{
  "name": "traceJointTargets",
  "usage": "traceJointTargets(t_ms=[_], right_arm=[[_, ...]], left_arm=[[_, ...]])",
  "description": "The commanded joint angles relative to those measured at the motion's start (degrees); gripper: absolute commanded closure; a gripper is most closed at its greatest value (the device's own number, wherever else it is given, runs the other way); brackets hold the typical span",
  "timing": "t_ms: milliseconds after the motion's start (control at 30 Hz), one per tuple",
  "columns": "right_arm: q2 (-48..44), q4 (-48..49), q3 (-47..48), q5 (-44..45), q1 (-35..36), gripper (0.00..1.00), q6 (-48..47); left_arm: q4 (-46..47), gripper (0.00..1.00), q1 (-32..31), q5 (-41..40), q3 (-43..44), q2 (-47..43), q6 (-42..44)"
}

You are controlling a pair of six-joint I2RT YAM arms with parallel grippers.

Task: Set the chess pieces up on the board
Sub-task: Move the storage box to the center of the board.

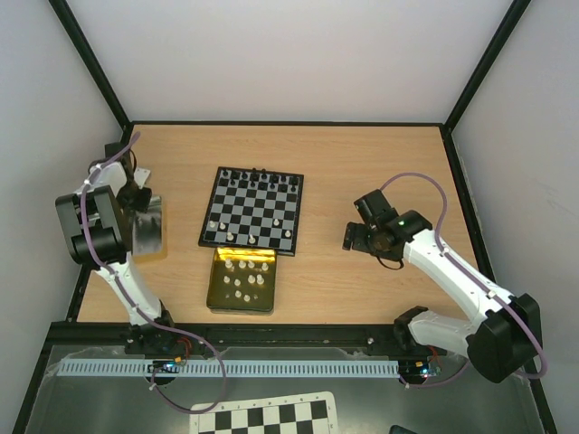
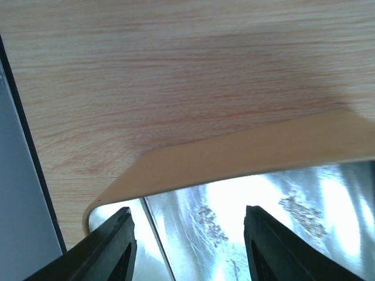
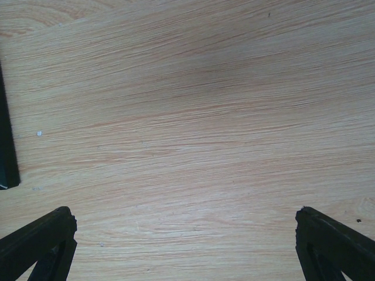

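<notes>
Right gripper: your right gripper (image 3: 184, 213) is hanging with its fingers spread wide and nothing between them, over bare bench (image 3: 193, 117).
Left gripper: your left gripper (image 2: 188, 211) is hovering with its fingers apart and nothing visibly pinched. A silver lid (image 2: 234, 205) is lying just under and ahead of it.
Just beside the right gripper: a dark edge is showing at the left of its wrist view, probably the frame of the board (image 1: 253, 210). The board is lying directly to that gripper's left.
Next out: the gold tin (image 1: 213, 289) is sitting to the right gripper's left and back toward the arm bases, touching the board's near edge. The cream-white pieces (image 1: 244, 280) are waiting inside it.
Nearer arm: both are standing about equally far from the tin, so I am judging your right arm, with nothing near its fingers, the better choice.
Piece axis: they are too small to tell whether they are standing or lying.
Board heading: it is square, turned slightly, with its ranks running left to right.
Farthest: the black pieces (image 1: 258, 176) are lining the far rank. A few cream-white ones are standing on the near rank.
</notes>
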Motion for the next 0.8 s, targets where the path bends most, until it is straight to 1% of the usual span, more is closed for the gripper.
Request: traceJointTargets(t_ms=[0,133,267,367,500,600,767], right_arm=[[1.01,1.05,0.22,-0.37,-0.19,0.02,-0.66],[1.84,0.72,1.71,-0.18,-0.23,0.02,-1.06],[1.79,0.64,2.03,-0.14,-0.16,0.02,-1.19],[1.89,0.51,2.34,-1.19,-0.20,0.02,-1.36],[3.28,0.62,4.16,-4.71,0.33,0.01,-2.03],[6.31,0.87,7.56,-6.28,4.13,0.00,-1.64],[14.16,1.52,15.20,-6.99,13.88,0.04,2.42]], left_arm=[[-3.92,0.48,-1.43,4.97,4.81,-4.37,-0.01],[-8.67,0.48,-2.93,7.97,9.84,-7.41,-1.23],[-13.23,0.49,-4.74,10.15,10.69,-11.74,-1.34],[-17.18,0.51,-7.48,11.84,8.30,-15.69,-0.41],[-19.34,0.52,-12.03,11.51,1.46,-21.59,0.66],[-18.79,0.52,-12.80,11.38,-2.53,-24.11,-0.37],[-16.40,0.51,-12.83,10.19,-4.82,-25.12,-3.92]])
